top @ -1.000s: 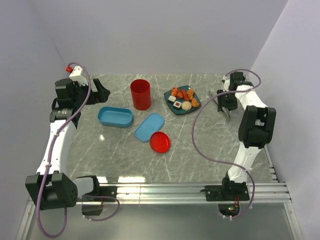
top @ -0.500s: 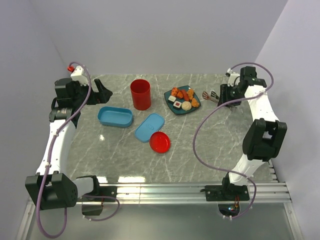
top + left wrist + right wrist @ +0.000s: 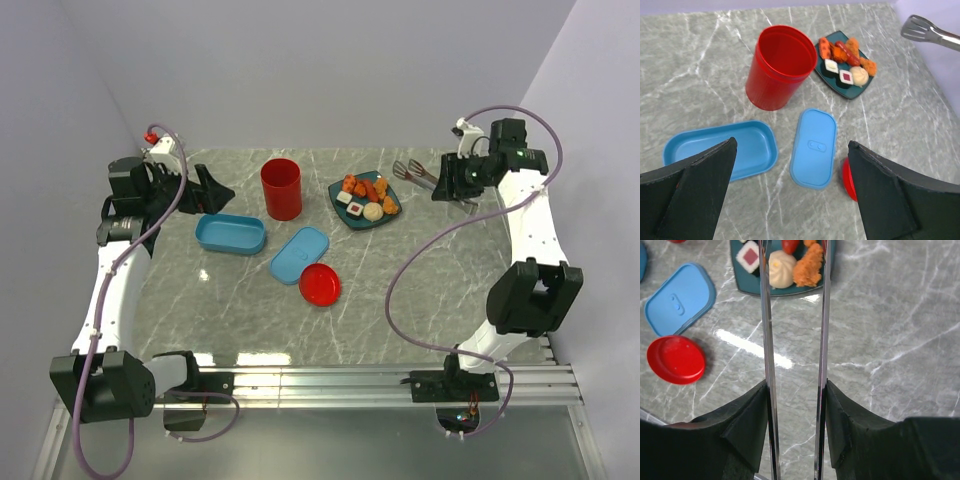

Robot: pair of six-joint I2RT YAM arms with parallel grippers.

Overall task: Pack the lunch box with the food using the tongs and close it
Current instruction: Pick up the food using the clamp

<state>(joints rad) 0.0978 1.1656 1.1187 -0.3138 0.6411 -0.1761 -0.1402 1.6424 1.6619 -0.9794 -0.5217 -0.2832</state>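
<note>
Lunch box (image 3: 230, 233) lies open and empty on the left half of the table, with the left gripper (image 3: 210, 186) hanging well above its far-left end. That gripper's fingers are spread wide and hold nothing, and it has edged only slightly towards the box over the last second. Just right of the box is its flat blue lid (image 3: 300, 254), lying apart from it with the oval recess facing up. A red cup (image 3: 281, 188) stands upright behind the gap between box and lid, and a red disc (image 3: 320, 285) touches the lid's near end. Further right, the dark teal plate (image 3: 358, 225) carries all the food (image 3: 366, 197): orange chunks, white rolls and one beige ball, none of it moved yet. The main change is at right. The tongs (image 3: 420, 176), which a second ago hung low beside the plate, are now raised off the table and roughly level. Their tips point left and hover just beyond the plate's far-right corner. The right gripper (image 3: 796, 405) pinches them around the middle, one finger pressed against each metal arm. The two arms of the tongs remain apart and run nearly parallel. Judged from this, the tool is in hand and aimed, so the first pick from the plate can begin. Packing and closing are both still to be done.
</note>
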